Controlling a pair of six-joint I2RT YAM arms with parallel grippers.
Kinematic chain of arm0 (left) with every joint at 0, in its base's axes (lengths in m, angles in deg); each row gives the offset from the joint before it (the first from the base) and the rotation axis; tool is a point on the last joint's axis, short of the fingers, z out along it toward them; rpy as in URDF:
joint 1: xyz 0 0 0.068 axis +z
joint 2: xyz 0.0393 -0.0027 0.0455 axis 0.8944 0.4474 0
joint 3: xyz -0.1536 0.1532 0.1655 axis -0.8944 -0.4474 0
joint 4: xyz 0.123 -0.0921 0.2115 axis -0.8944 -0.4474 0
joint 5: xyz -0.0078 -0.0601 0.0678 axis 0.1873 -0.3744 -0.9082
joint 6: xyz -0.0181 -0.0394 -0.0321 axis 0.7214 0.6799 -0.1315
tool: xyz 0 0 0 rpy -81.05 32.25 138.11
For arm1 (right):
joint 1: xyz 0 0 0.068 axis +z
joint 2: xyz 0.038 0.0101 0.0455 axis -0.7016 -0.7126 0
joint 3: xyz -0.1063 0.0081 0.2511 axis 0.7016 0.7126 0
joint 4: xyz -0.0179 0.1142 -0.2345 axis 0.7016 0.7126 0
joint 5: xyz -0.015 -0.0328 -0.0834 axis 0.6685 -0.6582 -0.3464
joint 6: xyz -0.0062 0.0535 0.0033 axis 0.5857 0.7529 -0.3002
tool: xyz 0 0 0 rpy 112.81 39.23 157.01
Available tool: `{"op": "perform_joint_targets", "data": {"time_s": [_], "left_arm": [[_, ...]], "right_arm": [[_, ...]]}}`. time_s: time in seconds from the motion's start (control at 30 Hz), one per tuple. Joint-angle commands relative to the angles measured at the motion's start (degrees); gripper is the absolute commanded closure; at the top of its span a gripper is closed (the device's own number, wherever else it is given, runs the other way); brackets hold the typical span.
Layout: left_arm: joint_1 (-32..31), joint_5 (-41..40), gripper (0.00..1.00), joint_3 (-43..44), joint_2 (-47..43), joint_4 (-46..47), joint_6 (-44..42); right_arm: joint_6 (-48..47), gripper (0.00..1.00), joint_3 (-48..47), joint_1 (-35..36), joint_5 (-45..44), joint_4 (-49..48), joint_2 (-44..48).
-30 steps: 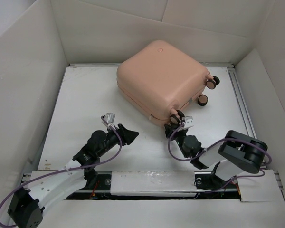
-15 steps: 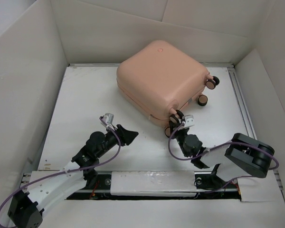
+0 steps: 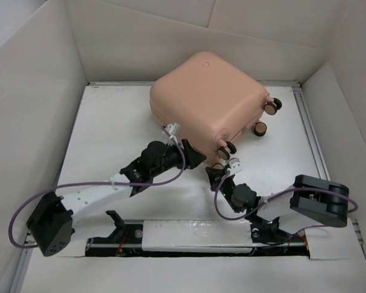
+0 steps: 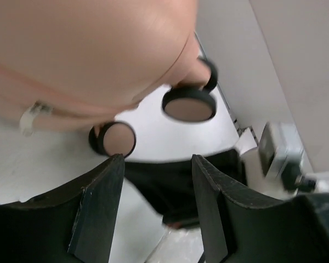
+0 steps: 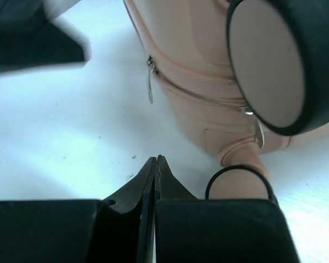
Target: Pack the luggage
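Observation:
The salmon-pink luggage [image 3: 207, 104] lies shut on its side at the back middle of the white table, wheels to the right. My left gripper [image 3: 198, 160] is at its near corner, open, with nothing between the fingers. In the left wrist view the luggage [image 4: 88, 49] fills the top, two wheels [image 4: 189, 104] hang under it, and my left gripper [image 4: 158, 159] points past them. My right gripper [image 3: 212, 176] sits just near of that corner, shut on nothing. The right wrist view shows my right gripper [image 5: 155, 159] above the table, the luggage [image 5: 197, 55] ahead, its zipper pull [image 5: 149, 82] hanging and a big wheel [image 5: 274, 60] close on the right.
Tall cardboard walls [image 3: 36, 91] close in the table on the left, back and right. Two more wheels [image 3: 272, 105] stick out at the luggage's right side. The two grippers are close together at the near corner, the left one's fingers [image 5: 38, 49] showing in the right wrist view.
My left arm has swung forward and right, up to the luggage's near corner. My right gripper has shut and drawn back a little from the wheels.

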State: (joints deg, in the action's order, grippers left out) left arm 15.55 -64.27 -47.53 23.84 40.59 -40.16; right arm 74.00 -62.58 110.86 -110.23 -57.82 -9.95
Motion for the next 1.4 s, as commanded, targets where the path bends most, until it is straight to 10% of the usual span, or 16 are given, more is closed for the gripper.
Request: {"op": "perform_joint_targets", "data": {"time_s": [0.0,0.27,0.37,0.47,0.73,1.2,1.37], "left_arm": [[-0.55,-2.31,0.52,7.32,4.83,2.61,-1.26],[-0.55,-3.73,0.52,15.43,8.91,-1.1,-3.29],[-0.55,-4.34,0.52,14.81,7.57,-1.1,-3.9],[-0.02,-3.82,0.52,15.94,7.57,-2.5,-4.52],[1.2,-4.34,0.52,16.56,8.8,-2.51,-5.57],[1.82,-4.17,0.52,13.84,9.33,1.18,-7.16],[1.82,-2.5,0.53,13.31,9.33,1.8,-7.16]], "right_arm": [[1.39,1.0,0.36,2.51,-3.29,-21.12,1.12],[0.51,0.99,1.23,6.21,-15.04,-12.7,8.48],[4.19,0.64,0.37,5.34,-17.97,1.78,16.56],[5.78,0.51,-0.7,0.86,-12.19,13.68,23.16],[7.09,0.61,-0.78,-6.71,0.13,19.22,25.47],[2.0,0.51,-5.17,-8.72,0.39,14.05,13.51],[1.39,0.62,-6.59,-10.67,-1.53,13.43,10.0]]}}
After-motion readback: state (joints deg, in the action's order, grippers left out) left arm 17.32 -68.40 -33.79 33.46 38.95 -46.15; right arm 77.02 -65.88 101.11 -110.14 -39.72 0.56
